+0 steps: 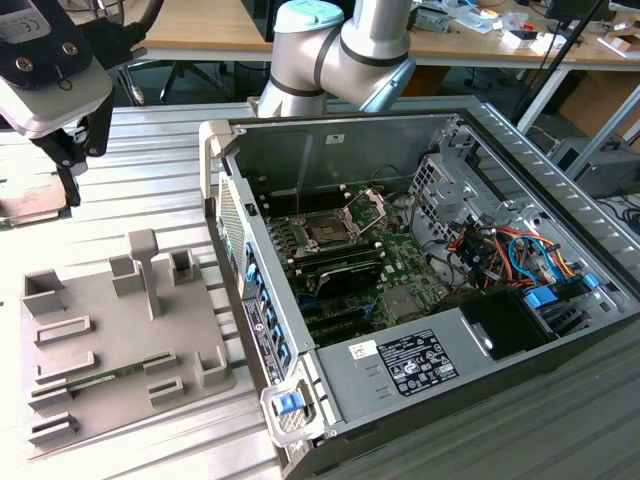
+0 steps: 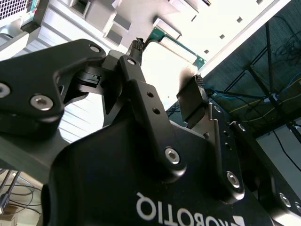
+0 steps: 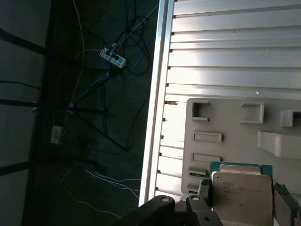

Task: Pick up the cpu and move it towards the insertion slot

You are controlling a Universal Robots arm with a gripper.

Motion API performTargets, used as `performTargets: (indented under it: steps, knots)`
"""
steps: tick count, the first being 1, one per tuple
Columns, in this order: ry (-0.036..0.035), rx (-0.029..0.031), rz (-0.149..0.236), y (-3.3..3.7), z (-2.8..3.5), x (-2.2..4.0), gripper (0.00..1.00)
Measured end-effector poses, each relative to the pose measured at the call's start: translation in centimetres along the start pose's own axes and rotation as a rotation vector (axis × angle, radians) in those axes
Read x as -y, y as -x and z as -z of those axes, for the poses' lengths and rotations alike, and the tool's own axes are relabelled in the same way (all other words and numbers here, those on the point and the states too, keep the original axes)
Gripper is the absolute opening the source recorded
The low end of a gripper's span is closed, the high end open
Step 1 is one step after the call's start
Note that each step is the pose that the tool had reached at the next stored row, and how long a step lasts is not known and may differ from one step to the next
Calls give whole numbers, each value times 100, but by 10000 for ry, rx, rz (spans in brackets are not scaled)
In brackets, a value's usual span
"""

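Hanging at the exterior view's left over the slatted counter (image 1: 150, 140), beside the grey tray (image 1: 100, 310), the tool (image 1: 62, 190) clamps the cpu (image 1: 28, 208), well apart from the insertion slot (image 1: 326, 232) inside the open computer case (image 1: 330, 150). In the second wrist view its fingers (image 2: 143, 101) press the chip's opposite edges. In the first wrist view the silver top sits between them, above the tray.

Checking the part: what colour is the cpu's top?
Pale silver cpu, green-edged; best in the first wrist view.
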State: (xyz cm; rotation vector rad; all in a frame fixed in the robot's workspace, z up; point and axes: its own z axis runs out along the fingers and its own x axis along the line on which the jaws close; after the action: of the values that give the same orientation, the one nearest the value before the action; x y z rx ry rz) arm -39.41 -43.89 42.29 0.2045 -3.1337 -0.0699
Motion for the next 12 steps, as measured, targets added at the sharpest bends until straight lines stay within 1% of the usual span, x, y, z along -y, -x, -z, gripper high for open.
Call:
performTargets:
  steps: [12]
  knots:
    - [0, 0, 0, 49, 0, 7, 55]
